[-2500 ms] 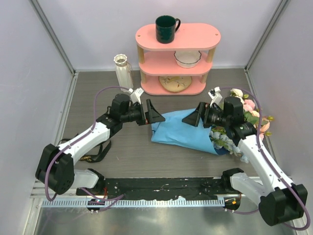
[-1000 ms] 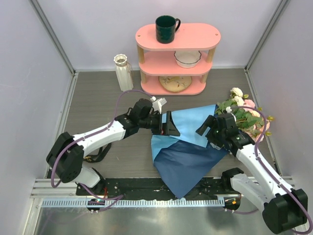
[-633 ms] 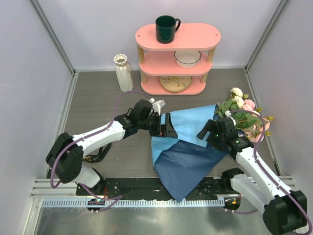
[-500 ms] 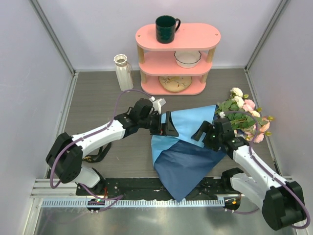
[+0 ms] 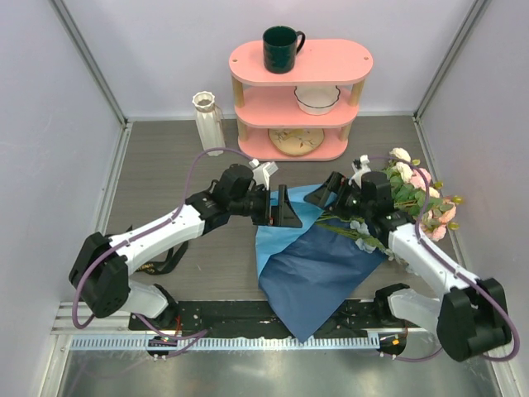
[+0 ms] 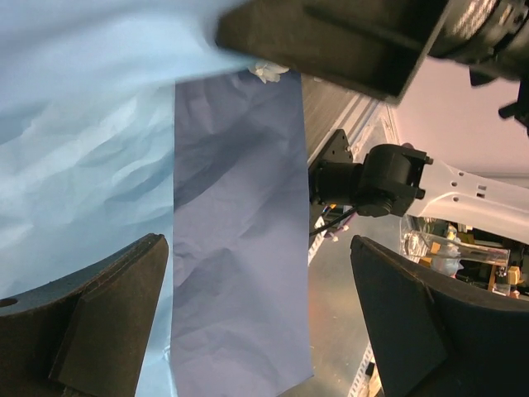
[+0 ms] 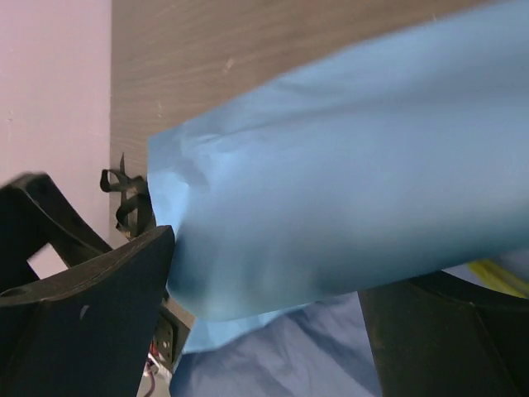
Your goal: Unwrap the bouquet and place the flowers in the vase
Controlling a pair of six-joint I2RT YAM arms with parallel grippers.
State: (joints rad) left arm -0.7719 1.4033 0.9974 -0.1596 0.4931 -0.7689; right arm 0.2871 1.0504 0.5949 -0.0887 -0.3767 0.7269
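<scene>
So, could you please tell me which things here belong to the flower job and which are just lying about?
For the job: blue paper sheet, flowers, vase.
Lying about: pink shelf, dark green mug, white bowl, patterned plate.

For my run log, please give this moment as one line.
left gripper open over paper; right gripper open, paper flap between jaws; flowers partly on paper; vase without flowers
</scene>
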